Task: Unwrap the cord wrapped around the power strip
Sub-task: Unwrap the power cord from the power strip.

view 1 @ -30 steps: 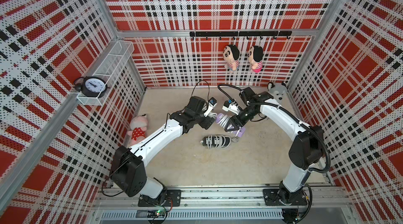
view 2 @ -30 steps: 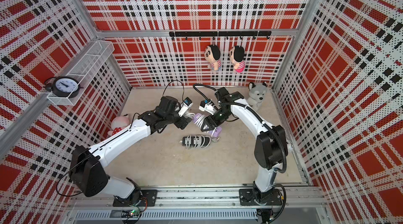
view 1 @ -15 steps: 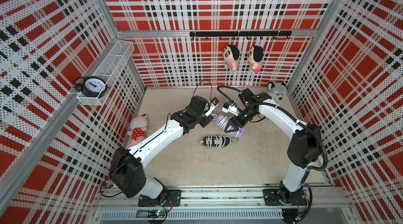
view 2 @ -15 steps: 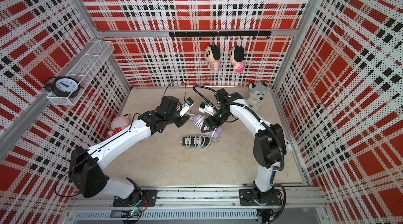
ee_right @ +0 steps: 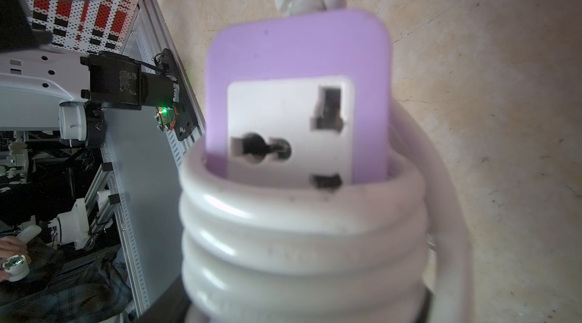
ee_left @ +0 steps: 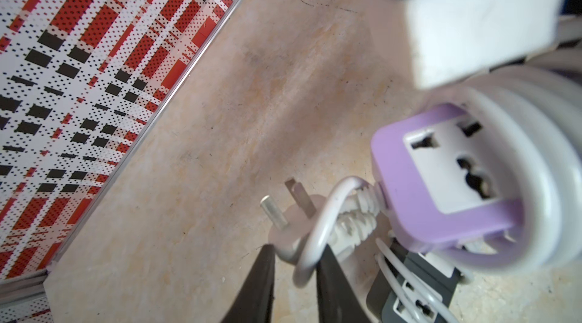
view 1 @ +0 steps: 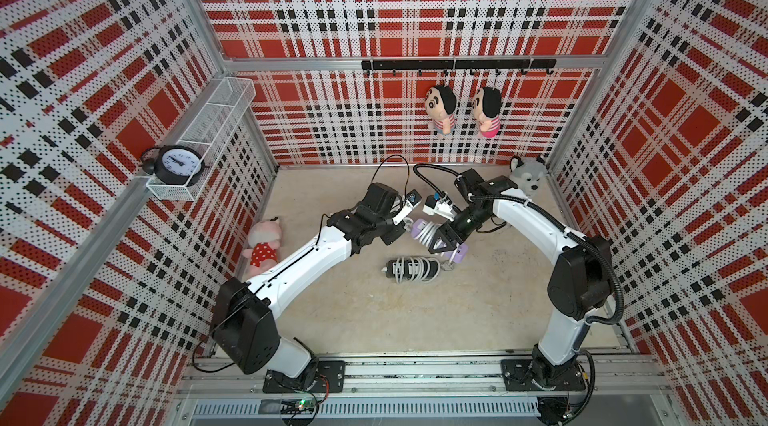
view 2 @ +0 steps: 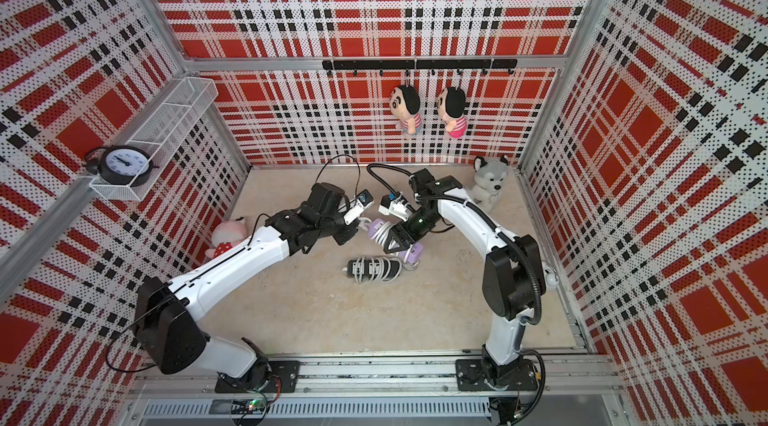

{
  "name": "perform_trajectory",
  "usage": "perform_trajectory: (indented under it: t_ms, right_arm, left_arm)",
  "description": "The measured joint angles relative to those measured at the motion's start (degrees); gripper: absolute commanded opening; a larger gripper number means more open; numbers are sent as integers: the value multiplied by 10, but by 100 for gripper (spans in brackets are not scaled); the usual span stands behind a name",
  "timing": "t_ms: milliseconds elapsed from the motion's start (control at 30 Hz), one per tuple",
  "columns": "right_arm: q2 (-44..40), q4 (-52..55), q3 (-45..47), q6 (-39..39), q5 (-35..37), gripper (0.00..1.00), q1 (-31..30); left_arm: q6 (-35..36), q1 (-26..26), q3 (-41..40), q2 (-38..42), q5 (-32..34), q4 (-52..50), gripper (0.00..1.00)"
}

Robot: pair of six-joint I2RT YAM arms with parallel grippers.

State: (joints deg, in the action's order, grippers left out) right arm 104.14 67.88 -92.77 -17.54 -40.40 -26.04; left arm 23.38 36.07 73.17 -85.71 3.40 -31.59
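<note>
Top views: the white wire-mesh wall basket [view 1: 212,129] holds a round black alarm clock [view 1: 176,160] at its near end. Your right claw [view 1: 441,242] is clamped across the lilac rectangular plastic power strip [view 1: 459,254] mid-body, with the white cord [view 1: 426,233] coiled round it. Your left claw [view 2: 348,233] sits at the strip's far end, tips hidden under the wrist. A black cord-wound power strip [view 1: 411,269] lies on the floor just in front.

Left wrist: the black fingers [ee_left: 267,274] stand narrow, with the cord loop and white plug [ee_left: 283,236] between them. I can't tell if they pinch. The strip is cut off at the frame edge.

Right wrist: strip and coils are blurred, and the claw's dark fingers just show at the bottom edge, either side of the coils.
</note>
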Motion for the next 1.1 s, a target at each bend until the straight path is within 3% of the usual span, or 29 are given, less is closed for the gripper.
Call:
perform_trajectory:
  t_ms: [67,400,567,900,1100]
  right_arm:
    - [0,2,0,-9,-3,20,5]
    - [13,49,-16,-73,-21,19,17]
    - [17,68,-16,-106,-42,9,19]
    - [26,92,-42,-167,-105,6,14]
    - [43,93,-60,-191,-134,6,0]
  left_arm:
    - [-2,-3,10,-4,-11,-9,10]
    - [-4,-32,18,-8,-103,-27,5]
    - [-1,-86,18,-9,-231,-40,0]
    - [24,-205,27,-38,-501,-38,0]
    - [-44,-266,-11,-52,-628,66,0]
